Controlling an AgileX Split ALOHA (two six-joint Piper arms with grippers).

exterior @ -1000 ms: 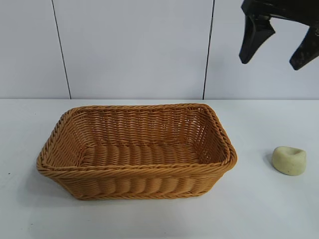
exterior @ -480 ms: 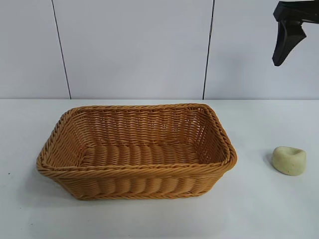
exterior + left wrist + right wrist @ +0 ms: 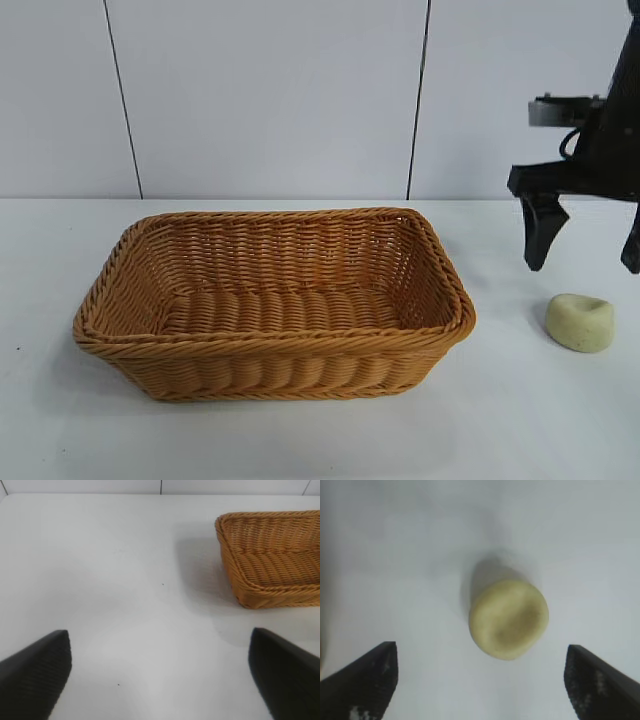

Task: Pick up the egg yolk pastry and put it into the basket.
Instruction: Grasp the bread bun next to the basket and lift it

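Nothing is done yet; your right gripper (image 3: 585, 245) hangs wide open above the egg yolk pastry (image 3: 580, 322); grasping and carrying to the basket (image 3: 270, 345) remain

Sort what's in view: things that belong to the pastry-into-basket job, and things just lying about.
Belongs to the job:
- egg yolk pastry, on the table right of the basket
- basket, empty
- right gripper, open above the pastry

Not part of it:
- left gripper, open, parked over bare table
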